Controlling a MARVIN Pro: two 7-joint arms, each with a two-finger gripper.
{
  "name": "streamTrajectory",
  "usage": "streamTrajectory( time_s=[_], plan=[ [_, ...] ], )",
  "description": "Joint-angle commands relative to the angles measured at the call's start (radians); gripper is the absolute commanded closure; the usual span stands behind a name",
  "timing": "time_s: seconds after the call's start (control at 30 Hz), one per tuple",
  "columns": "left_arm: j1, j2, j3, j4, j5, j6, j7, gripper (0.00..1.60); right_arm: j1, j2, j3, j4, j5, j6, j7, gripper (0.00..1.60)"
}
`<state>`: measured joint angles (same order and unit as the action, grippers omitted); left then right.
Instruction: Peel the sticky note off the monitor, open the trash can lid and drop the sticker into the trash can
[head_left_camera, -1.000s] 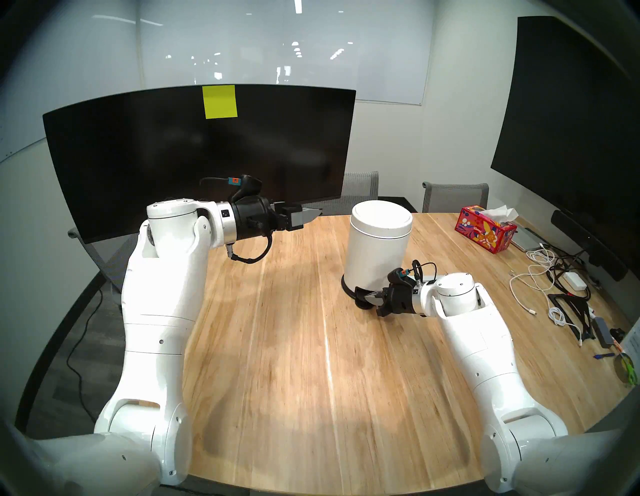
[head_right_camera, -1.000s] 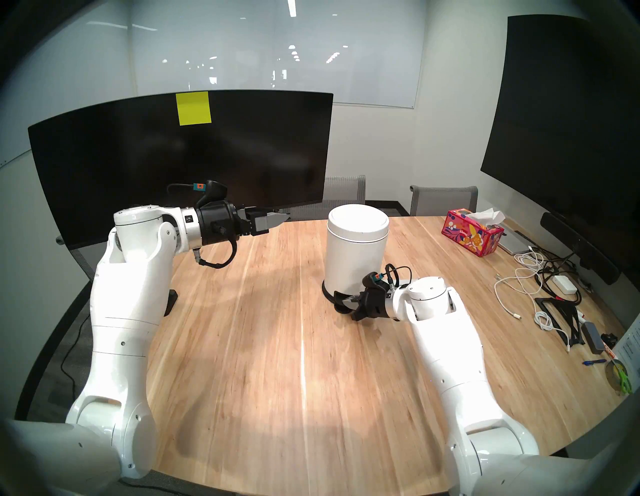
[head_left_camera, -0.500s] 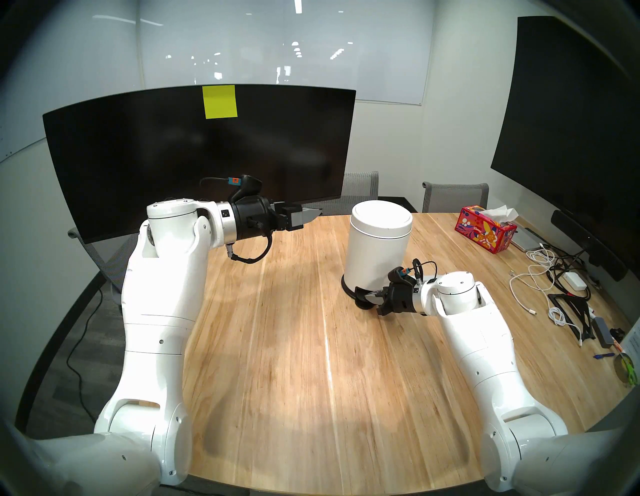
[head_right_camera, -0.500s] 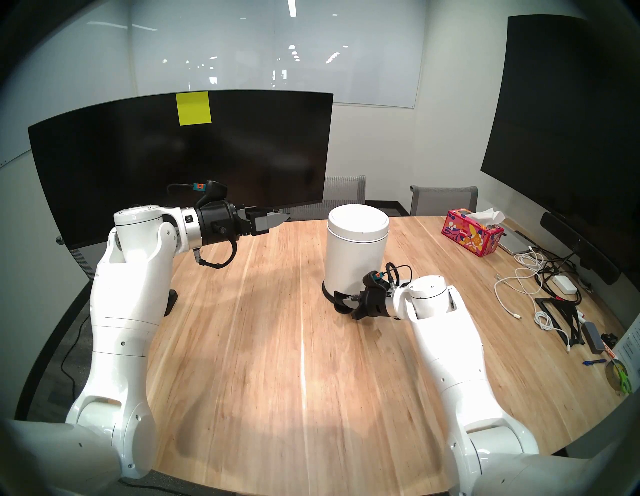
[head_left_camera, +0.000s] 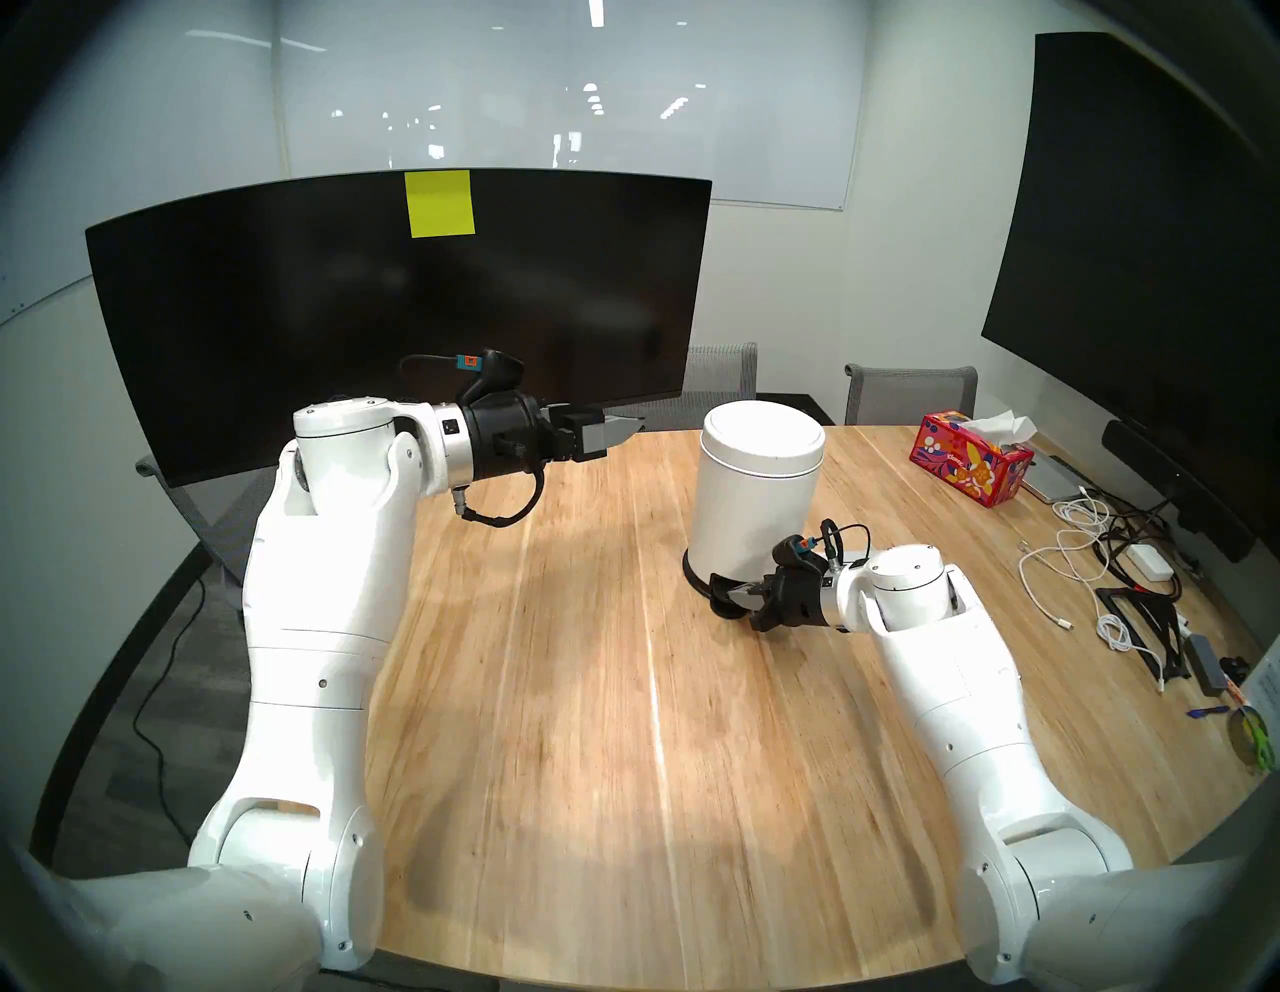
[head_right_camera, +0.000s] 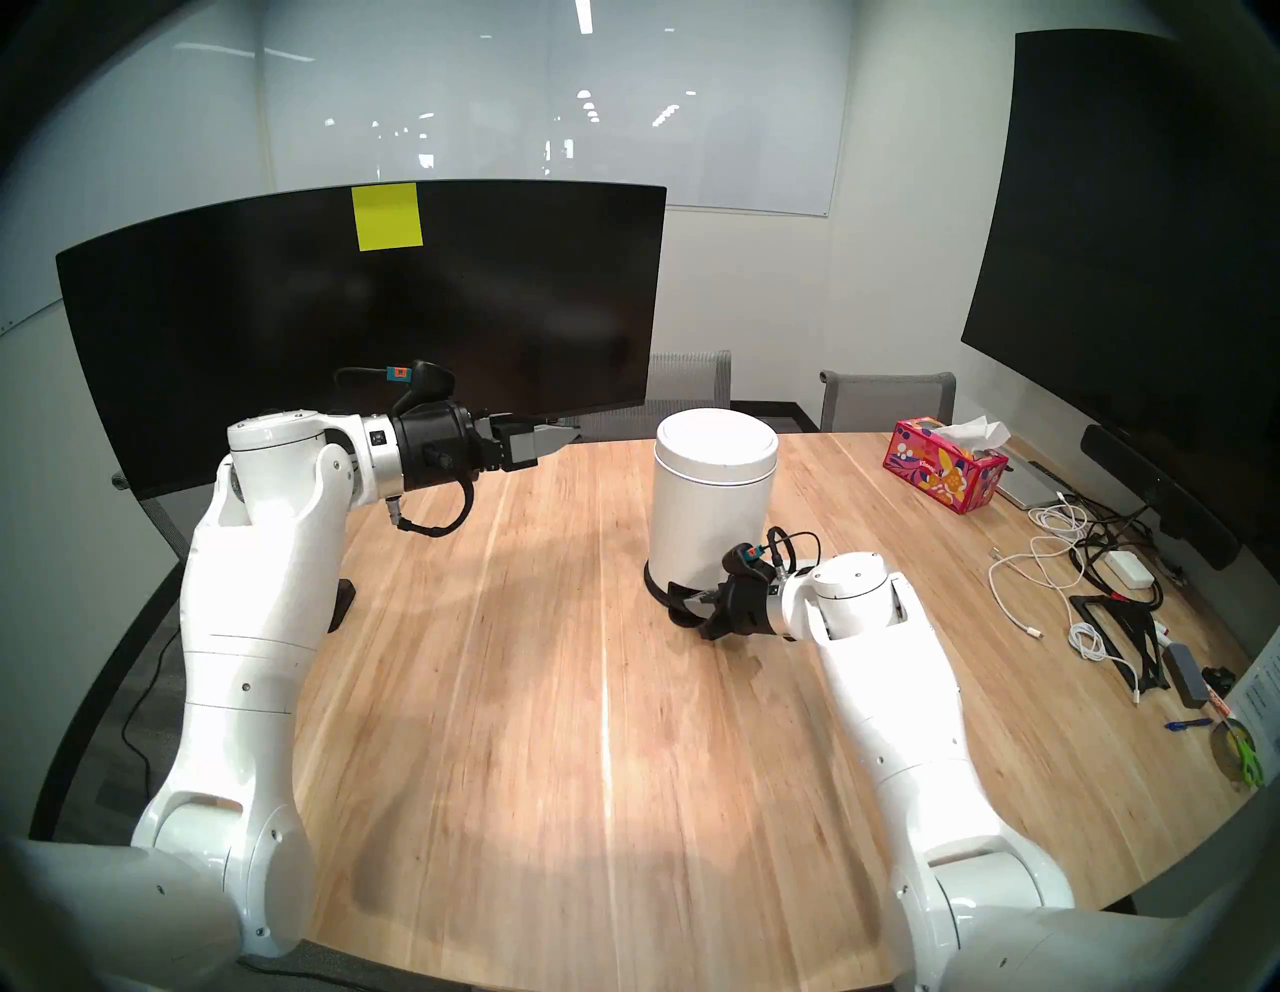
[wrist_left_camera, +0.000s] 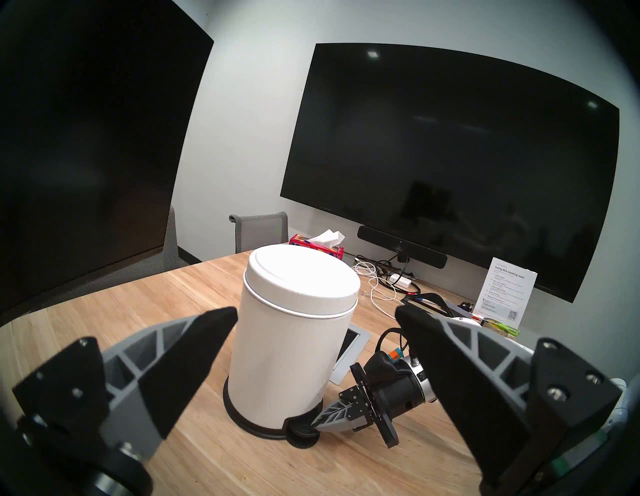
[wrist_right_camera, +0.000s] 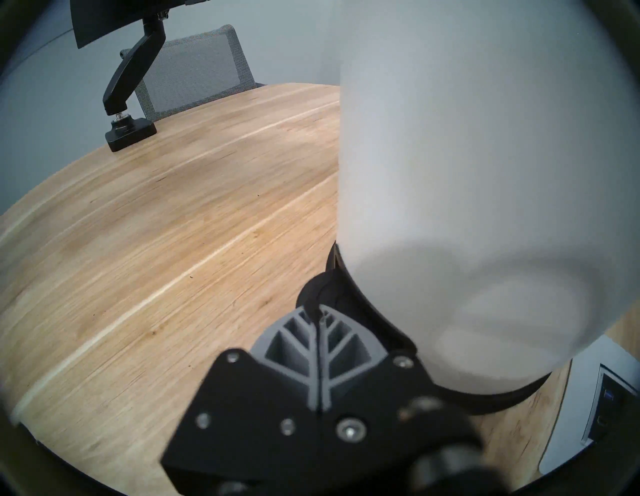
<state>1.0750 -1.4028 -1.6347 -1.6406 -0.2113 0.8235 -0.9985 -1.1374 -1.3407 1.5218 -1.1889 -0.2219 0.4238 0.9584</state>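
Note:
The yellow-green sticky note (head_left_camera: 440, 204) (head_right_camera: 387, 216) is stuck at the top edge of the curved black monitor (head_left_camera: 332, 312). On the wooden table stands the white trash can (head_left_camera: 751, 512) (wrist_left_camera: 291, 353), its round lid (head_left_camera: 764, 435) down. My left gripper (head_left_camera: 636, 428) (wrist_left_camera: 315, 320) hovers open and empty below the monitor's right end, pointing at the bin. My right gripper (head_left_camera: 735, 593) (wrist_right_camera: 317, 311) is shut, with nothing between its fingers. Its tips rest on the black foot pedal (wrist_right_camera: 311, 289) (wrist_left_camera: 301, 429) at the bin's base.
A tissue box (head_left_camera: 970, 457), cables and adapters (head_left_camera: 1087, 554) and a stand lie at the table's right. A big flat display (head_left_camera: 1143, 242) hangs on the right wall. Grey chairs (head_left_camera: 909, 391) stand behind the table. The monitor's arm clamps at the left edge (wrist_right_camera: 130, 130).
The right arm has hardly moved and stays at the bin's base. The lid stays down, and the left arm and the note have not moved.

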Motion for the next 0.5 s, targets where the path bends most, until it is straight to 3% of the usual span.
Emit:
streamTrajectory(
  time_s=[0.0, 0.47],
  plan=[
    [-0.013, -0.001, 0.002, -0.011, -0.002, 0.0, -0.003, 0.0, 0.028, 0.003, -0.004, 0.011, -0.002, -0.001, 0.007, 1.6],
    [-0.013, -0.001, 0.002, -0.011, -0.002, 0.0, -0.003, 0.0, 0.063, 0.004, -0.046, 0.076, -0.04, 0.029, -0.004, 1.6]
  ],
)
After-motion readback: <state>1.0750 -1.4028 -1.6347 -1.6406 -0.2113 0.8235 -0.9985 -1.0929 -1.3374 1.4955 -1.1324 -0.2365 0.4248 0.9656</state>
